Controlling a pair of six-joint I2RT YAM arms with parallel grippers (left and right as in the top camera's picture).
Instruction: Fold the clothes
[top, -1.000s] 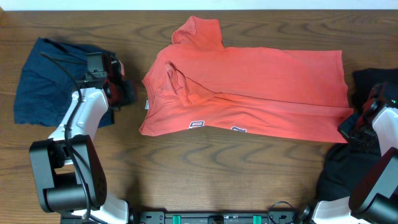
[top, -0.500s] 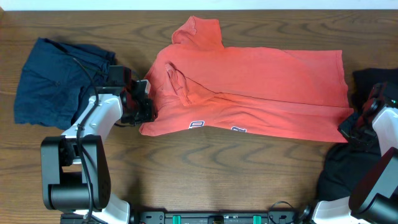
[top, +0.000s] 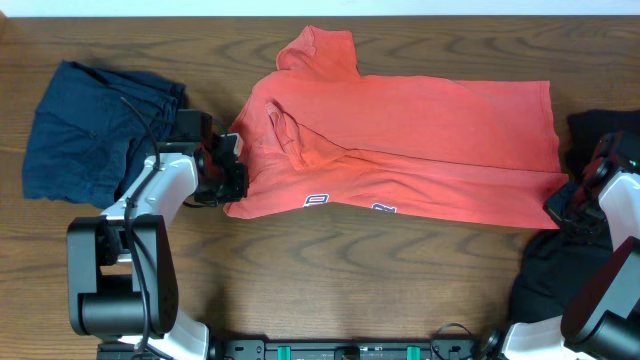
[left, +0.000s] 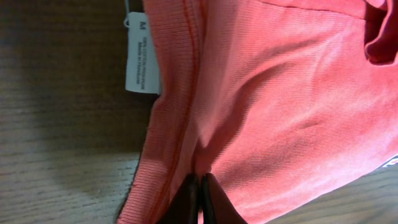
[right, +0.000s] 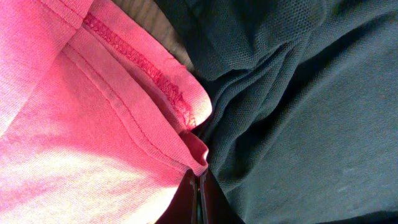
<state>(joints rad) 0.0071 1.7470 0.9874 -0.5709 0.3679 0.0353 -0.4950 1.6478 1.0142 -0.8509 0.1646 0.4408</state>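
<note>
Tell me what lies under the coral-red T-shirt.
The coral-red short-sleeved T-shirt lies on the brown wooden table, which shows along its edges. A black mesh garment meets its hem corner; whether it runs underneath is covered, as is anything else beneath.

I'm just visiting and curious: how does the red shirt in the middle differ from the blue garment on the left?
The coral-red T-shirt lies spread wide in the middle; the navy garment sits bunched in a smaller heap. The T-shirt shows white lettering; the navy garment looks plain. The left gripper and right gripper each pinch an end of the T-shirt; nothing holds the navy garment. Both rest on the table.
</note>
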